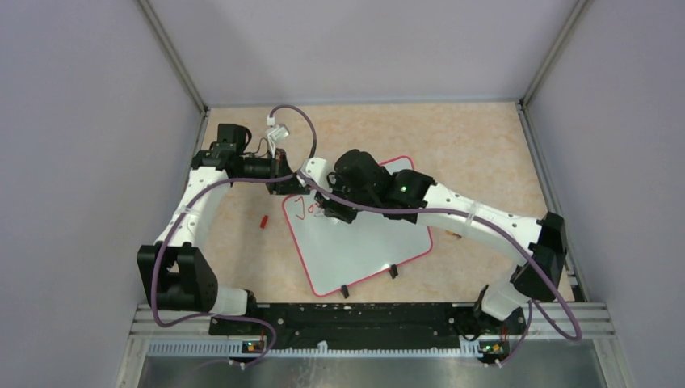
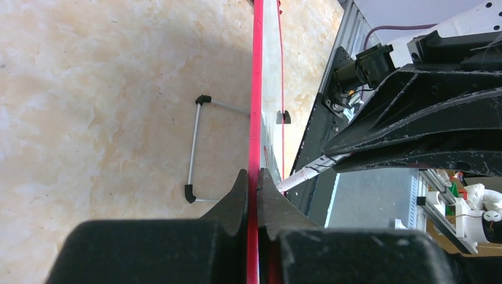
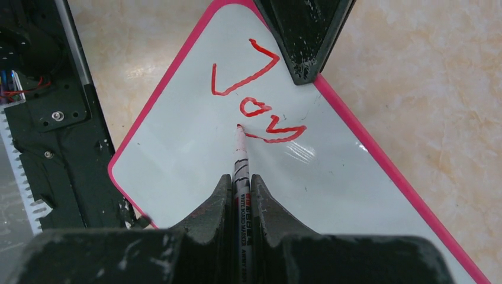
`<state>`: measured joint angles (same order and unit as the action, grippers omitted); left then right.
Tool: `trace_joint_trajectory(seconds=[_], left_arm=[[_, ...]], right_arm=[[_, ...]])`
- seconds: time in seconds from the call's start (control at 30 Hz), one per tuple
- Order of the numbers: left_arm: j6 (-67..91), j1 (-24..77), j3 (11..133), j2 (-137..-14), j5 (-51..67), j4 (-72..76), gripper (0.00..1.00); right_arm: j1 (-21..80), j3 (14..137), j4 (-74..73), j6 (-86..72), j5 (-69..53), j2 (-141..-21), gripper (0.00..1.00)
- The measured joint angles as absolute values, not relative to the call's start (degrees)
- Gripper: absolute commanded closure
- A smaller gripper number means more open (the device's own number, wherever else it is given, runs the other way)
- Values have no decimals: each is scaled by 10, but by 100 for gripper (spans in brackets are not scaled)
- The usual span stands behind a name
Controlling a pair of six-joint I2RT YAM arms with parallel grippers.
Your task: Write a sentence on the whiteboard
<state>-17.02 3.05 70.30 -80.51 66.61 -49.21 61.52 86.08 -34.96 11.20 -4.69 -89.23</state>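
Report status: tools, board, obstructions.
Left tool shut on edge of the white, pink-framed rectangular whiteboard. Right tool shut on a white red-ink marker, tip at board. Red handwritten "Joy" written. Small red piece lies off the board; nothing obstructing.

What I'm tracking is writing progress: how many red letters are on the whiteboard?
3, on the whiteboard near the left claw: J closest to it, o in the middle, y by the marker tip. The right claw may hide more.
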Motion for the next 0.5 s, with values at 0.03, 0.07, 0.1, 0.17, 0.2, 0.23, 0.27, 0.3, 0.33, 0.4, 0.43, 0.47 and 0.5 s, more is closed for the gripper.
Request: trace_joint_trajectory(seconds=[0.03, 0.07, 0.1, 0.17, 0.2, 0.23, 0.27, 0.3, 0.33, 0.4, 0.43, 0.47, 0.5], left_arm=[[-170, 30, 703, -805, 667, -492, 100], [-170, 30, 703, -805, 667, -492, 100], [-170, 30, 703, -805, 667, -492, 100], [-169, 30, 703, -805, 668, -493, 100], [-169, 31, 703, -805, 668, -493, 100], [-168, 30, 703, -805, 668, -493, 100], [-168, 30, 703, -805, 668, -493, 100], [-168, 31, 703, -805, 668, -493, 100], [-168, 30, 703, -805, 668, -493, 100], [-168, 31, 703, -805, 668, -493, 100], [-168, 31, 703, -805, 668, -493, 100], [-168, 31, 703, -805, 668, -493, 100], [-168, 31, 703, -805, 668, -493, 100]], right_arm=[[616, 867, -351, 111, -47, -896, 100], [617, 873, -353, 111, -47, -900, 100], [617, 879, -354, 111, -47, -902, 100], [617, 883, -353, 111, -48, -902, 100], [617, 884, -354, 111, -48, -901, 100], [617, 884, -354, 111, -49, -900, 100], [617, 884, -355, 111, -52, -898, 100], [617, 884, -357, 112, -56, -894, 100], [616, 884, -359, 112, -58, -890, 100], [613, 882, -361, 114, -62, -877, 100], [611, 878, -361, 114, -64, -867, 100], [609, 875, -362, 114, -66, -859, 100], [606, 869, -362, 115, -68, -850, 100]])
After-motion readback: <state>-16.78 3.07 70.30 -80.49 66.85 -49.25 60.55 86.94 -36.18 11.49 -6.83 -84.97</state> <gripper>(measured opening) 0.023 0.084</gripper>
